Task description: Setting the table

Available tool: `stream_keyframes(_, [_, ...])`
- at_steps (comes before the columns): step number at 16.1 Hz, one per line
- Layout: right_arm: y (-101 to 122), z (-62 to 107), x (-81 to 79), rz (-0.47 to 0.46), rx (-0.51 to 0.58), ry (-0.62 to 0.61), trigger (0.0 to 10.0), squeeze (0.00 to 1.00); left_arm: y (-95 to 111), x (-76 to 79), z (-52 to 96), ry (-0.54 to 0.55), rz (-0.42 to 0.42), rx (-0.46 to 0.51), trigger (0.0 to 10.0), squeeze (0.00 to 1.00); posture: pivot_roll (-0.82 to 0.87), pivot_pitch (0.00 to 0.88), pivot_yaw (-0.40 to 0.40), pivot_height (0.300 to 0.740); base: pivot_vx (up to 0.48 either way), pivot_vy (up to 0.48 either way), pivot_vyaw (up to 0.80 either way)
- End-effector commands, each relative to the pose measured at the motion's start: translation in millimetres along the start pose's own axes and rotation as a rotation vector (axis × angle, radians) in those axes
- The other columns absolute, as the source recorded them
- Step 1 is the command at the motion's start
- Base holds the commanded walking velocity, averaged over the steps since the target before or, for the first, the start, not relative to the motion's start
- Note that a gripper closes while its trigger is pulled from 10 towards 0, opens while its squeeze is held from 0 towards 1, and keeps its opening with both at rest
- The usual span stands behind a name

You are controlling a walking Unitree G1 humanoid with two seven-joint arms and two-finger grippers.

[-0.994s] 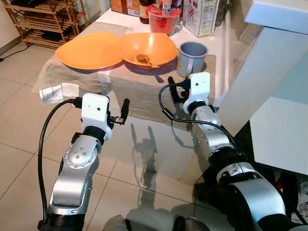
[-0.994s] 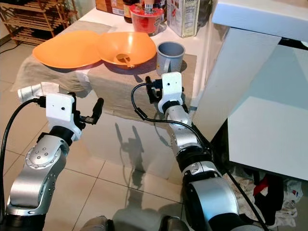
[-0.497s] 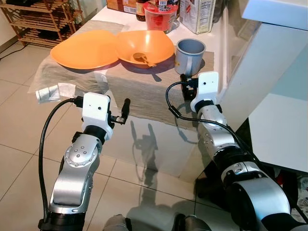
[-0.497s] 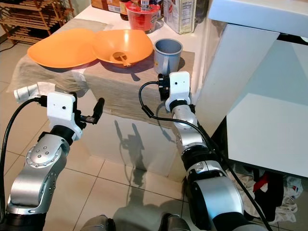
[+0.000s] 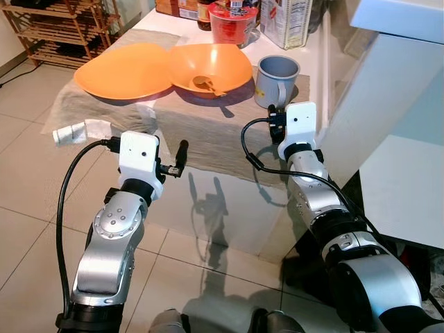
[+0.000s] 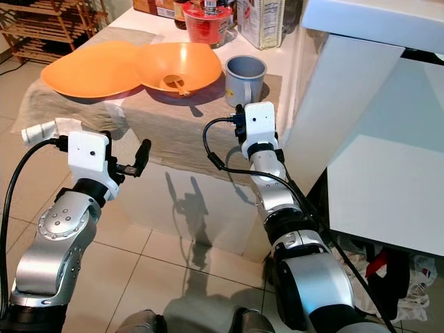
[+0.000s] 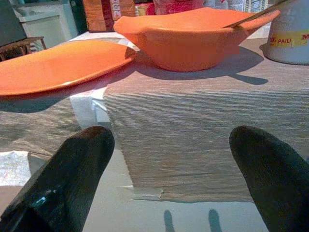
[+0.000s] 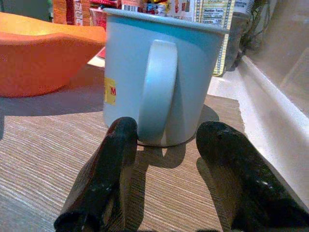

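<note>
Right hand (image 8: 166,181) open just short of the grey-blue enamel mug (image 8: 161,77), black fingers (image 8: 104,183) either side of its handle without touching, mug upright on the beige woven runner (image 5: 208,128) near the right edge of the white counter (image 5: 316,62). Left hand (image 7: 169,179) open too, held off the counter's front edge, facing the runner. Beside the mug, deep orange bowl (image 5: 211,66) with a wooden spoon (image 5: 207,85) inside, touching the flat orange plate (image 5: 125,69) to its left.
</note>
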State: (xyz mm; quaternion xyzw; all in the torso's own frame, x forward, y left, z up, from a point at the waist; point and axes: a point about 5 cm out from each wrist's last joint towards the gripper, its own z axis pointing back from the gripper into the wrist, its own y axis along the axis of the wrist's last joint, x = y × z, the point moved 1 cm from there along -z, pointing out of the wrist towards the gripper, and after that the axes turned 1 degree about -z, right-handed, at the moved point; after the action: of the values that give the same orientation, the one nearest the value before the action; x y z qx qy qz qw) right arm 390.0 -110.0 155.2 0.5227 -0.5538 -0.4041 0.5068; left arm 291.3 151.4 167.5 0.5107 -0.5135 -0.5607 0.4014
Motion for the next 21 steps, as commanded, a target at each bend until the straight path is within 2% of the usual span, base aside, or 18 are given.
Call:
stream_keyframes(1, [6.4, -2.5, 1.1, -0.002, 0.027, -0.006, 10.0, 0.0, 1.2, 2.2, -2.4, -0.012, -0.005, 0.006, 10.0, 0.0, 0.14, 0.11, -0.008, 0.727, 0.0, 0.0, 0.0])
stream_keyframes(5, [8.7, -6.8, 1.6, -0.017, 0.013, -0.016, 10.0, 0.0, 1.3, 2.2, -3.5, -0.013, -0.006, 0.007, 10.0, 0.0, 0.15, 0.116, -0.003, 0.727, 0.0, 0.0, 0.0])
stream_keyframes(9, [17.3, -18.2, 6.0, -0.025, -0.017, -0.052, 10.0, 0.0, 1.0, 3.2, -4.3, -0.021, -0.01, 0.008, 10.0, 0.0, 0.14, 0.118, -0.003, 0.727, 0.0, 0.0, 0.0])
stream_keyframes(10, [17.4, -19.1, 3.7, -0.03, -0.026, -0.051, 9.8, 0.0, 1.2, 2.9, -4.4, -0.019, -0.01, 0.009, 10.0, 0.0, 0.15, 0.119, -0.003, 0.727, 0.0, 0.0, 0.0])
stream_keyframes(11, [16.4, -19.0, 3.0, -0.034, -0.033, -0.051, 5.0, 0.0, 1.1, 2.8, -4.1, -0.018, -0.011, 0.009, 10.0, 0.0, 0.15, 0.115, -0.003, 0.727, 0.0, 0.0, 0.0])
stream_keyframes(12, [15.6, -18.9, 2.6, -0.038, -0.037, -0.051, 4.3, 0.0, 0.8, 2.8, -3.7, -0.018, -0.012, 0.009, 10.0, 0.0, 0.15, 0.114, -0.003, 0.727, 0.0, 0.0, 0.0])
stream_keyframes(13, [13.2, -18.7, 2.2, -0.053, -0.053, -0.055, 0.0, 0.0, 0.4, 1.9, -3.3, -0.017, -0.016, 0.008, 10.0, 0.0, 0.16, 0.11, -0.003, 0.727, 0.0, 0.0, 0.0])
stream_keyframes(21, [9.6, -17.4, 2.7, -0.062, -0.063, -0.057, 0.0, 0.0, 0.1, 1.9, -5.7, -0.018, -0.022, 0.009, 10.0, 0.0, 0.15, 0.097, -0.002, 0.727, 0.0, 0.0, 0.0])
